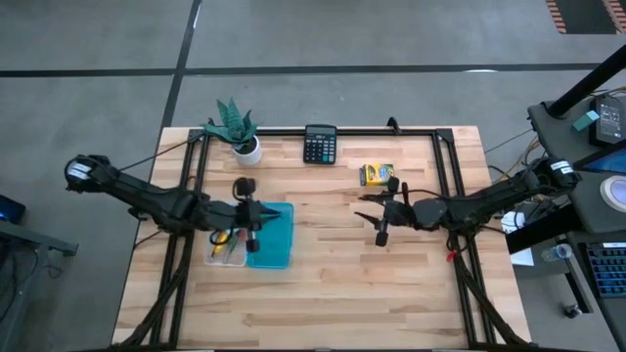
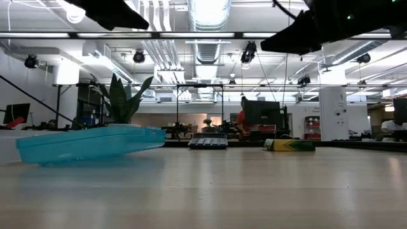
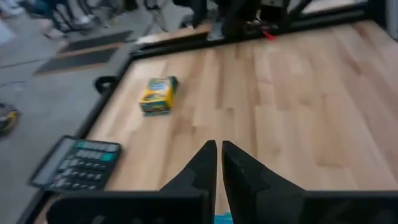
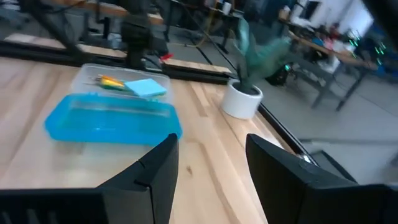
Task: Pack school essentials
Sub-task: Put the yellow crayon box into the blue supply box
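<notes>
One crayon box [image 1: 376, 174] is left out at one o'clock; pens [image 4: 109, 80] and pad [image 4: 147, 88] are already boxed at nine. Left gripper [image 1: 250, 221] is pressed shut over the lid [image 1: 271, 236]; right gripper [image 1: 383, 218], jaws spread and empty, is likely needed on the crayons.

No lettering can be read anywhere — the yellow crayon box [image 3: 158, 95] beside the calculator [image 3: 76, 164] shows only blurred print, and the calculator's keys are illegible.
</notes>
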Available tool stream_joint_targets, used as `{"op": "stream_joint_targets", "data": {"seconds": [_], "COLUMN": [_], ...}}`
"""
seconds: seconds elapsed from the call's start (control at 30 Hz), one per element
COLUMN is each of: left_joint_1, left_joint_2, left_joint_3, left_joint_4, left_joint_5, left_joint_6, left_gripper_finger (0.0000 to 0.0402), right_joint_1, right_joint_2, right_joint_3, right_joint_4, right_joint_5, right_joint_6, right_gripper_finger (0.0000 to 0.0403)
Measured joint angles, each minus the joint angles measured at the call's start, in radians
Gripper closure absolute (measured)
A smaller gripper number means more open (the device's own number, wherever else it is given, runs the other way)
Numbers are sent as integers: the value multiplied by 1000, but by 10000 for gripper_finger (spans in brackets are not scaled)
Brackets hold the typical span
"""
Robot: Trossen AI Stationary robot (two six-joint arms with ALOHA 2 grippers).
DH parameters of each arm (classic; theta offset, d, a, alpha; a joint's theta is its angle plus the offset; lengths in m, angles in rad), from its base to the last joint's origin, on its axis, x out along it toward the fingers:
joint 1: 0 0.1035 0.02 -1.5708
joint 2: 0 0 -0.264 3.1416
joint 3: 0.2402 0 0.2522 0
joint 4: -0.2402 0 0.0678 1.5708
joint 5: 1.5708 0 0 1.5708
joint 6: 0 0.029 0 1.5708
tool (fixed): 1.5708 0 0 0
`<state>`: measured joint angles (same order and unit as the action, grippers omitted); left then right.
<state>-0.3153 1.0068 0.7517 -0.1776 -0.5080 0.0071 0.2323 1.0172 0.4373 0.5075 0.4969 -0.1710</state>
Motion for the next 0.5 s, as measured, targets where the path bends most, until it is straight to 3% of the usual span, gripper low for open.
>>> {"op": "stream_joint_targets", "data": {"seconds": [0.13, 0.2, 0.3, 0.5], "left_joint_1": [0, 1, 1, 1], "left_joint_2": [-61, -91, -122, -142], "left_joint_3": [-33, -45, -50, -52], "left_joint_4": [20, 19, 21, 47], "left_joint_5": [-90, -131, -172, -236], "left_joint_6": [1, 2, 7, 31], "left_gripper_finger": [394, 394, 394, 394], "right_joint_1": [-80, -133, -218, -408], "right_joint_2": [-9, -16, -17, 56], "right_joint_3": [3, 33, 119, 331], "right_joint_4": [-24, -119, -360, -874], "right_joint_5": [3, -5, -24, -175], "right_joint_6": [119, 192, 304, 519], "right_gripper_finger": [228, 231, 240, 264]}}
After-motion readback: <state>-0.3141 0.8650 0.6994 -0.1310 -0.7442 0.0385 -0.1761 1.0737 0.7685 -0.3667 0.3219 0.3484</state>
